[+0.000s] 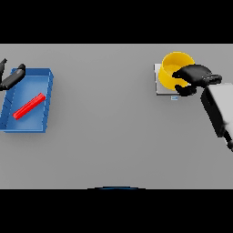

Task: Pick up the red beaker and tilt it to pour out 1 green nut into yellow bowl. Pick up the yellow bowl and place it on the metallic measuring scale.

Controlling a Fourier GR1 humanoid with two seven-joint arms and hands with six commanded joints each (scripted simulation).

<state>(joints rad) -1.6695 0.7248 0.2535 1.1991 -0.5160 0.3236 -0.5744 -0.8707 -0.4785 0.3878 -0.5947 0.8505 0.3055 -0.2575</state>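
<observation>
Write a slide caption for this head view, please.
Right hand grips the yellow bowl on the metallic scale; left hand rests beside a blue tray holding a red bar.

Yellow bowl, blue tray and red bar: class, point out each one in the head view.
yellow bowl point(171, 69): head view, on its inner left wall.
blue tray point(28, 125): head view, on its bare floor near the front.
red bar point(29, 106): head view, at its middle, inside the tray.

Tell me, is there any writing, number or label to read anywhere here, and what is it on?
No text can be read in this view.
A small pale blue mark sits at the front edge of the metallic measuring scale, under the yellow bowl: too small to read.
The blue tray and the red stick in it carry no marking.
</observation>
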